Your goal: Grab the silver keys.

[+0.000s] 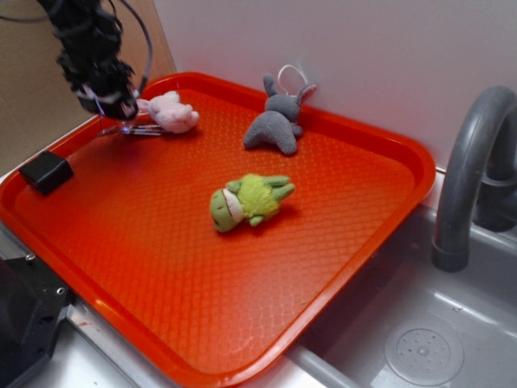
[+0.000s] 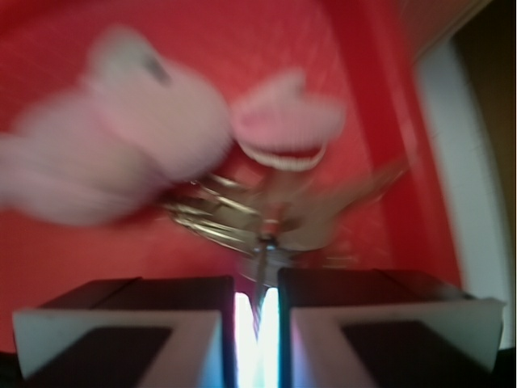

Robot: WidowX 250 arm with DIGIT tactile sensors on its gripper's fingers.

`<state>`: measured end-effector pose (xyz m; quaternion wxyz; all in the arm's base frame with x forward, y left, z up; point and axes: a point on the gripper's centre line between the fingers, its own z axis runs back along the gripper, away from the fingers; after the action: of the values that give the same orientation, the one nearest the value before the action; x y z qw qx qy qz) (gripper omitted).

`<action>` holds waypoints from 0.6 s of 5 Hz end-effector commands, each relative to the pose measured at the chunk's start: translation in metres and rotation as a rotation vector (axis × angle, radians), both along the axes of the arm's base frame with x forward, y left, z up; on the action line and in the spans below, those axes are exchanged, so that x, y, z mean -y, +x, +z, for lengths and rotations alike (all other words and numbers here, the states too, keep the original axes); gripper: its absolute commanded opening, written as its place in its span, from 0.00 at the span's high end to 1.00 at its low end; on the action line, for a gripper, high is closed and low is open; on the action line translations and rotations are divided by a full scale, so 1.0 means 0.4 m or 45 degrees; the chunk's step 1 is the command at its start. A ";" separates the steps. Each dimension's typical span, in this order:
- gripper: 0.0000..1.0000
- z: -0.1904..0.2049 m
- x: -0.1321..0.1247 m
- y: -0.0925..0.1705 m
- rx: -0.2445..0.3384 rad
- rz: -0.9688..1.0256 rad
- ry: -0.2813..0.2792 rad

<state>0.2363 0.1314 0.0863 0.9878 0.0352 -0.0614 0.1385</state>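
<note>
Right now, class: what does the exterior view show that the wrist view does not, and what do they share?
Only the exterior view shows the grey plush, green plush, black box and faucet. Only the wrist view shows the fingers nearly shut on the keys' ring. Both show the silver keys, pink plush and red tray.
</note>
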 end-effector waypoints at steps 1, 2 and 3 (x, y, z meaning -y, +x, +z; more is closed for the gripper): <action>1.00 0.233 0.096 -0.042 0.143 -0.237 -0.087; 1.00 0.301 0.177 -0.067 0.060 -0.421 -0.110; 1.00 0.319 0.237 -0.086 -0.019 -0.511 -0.121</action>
<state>0.2013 0.0308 0.1979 0.9979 -0.0335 -0.0201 -0.0510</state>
